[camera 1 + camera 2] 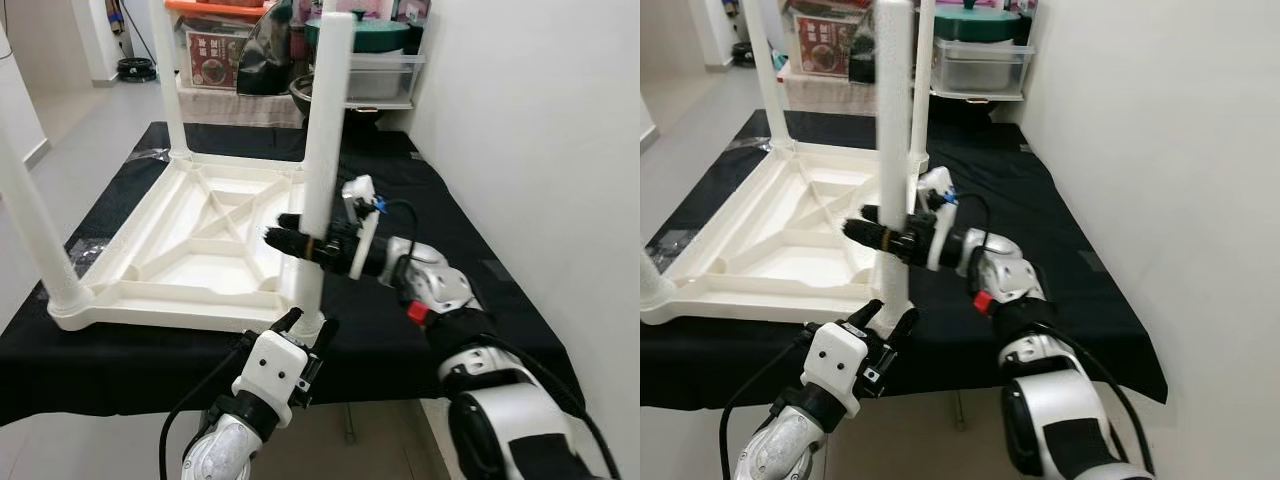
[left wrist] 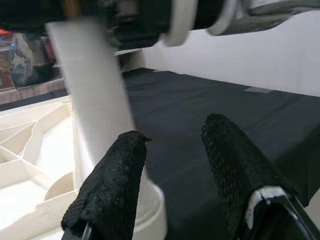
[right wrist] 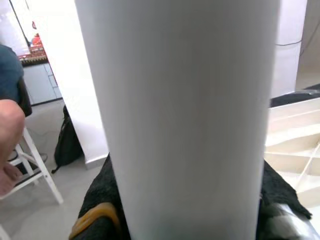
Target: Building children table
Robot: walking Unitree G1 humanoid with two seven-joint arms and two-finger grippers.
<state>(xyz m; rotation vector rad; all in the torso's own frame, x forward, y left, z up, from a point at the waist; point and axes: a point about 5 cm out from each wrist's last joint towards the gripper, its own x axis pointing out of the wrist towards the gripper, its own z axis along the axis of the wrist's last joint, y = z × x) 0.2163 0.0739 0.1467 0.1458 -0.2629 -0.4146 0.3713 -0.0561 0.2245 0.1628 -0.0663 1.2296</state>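
- left gripper (image 1: 305,330): fingers spread apart, empty, just in front of the near leg's socket (image 1: 309,322), not touching.
- tabletop (image 1: 190,235): upside down beyond and left of that gripper on black cloth (image 1: 480,270); white ribbed plastic, stiff, probably light.
- table leg (image 1: 322,150): smooth white tube, upright in corner socket, likely slippery; best held mid-height.
- right gripper (image 1: 292,238): clamped around the leg above the left gripper.

The right arm reaches forward and inward, its right gripper (image 1: 298,236) clamped sideways, fingers (image 3: 100,205) seemingly pressed on both sides. The left gripper (image 1: 307,329) sits low and near, fingers (image 2: 112,182) spread apart, pointing up and forward.
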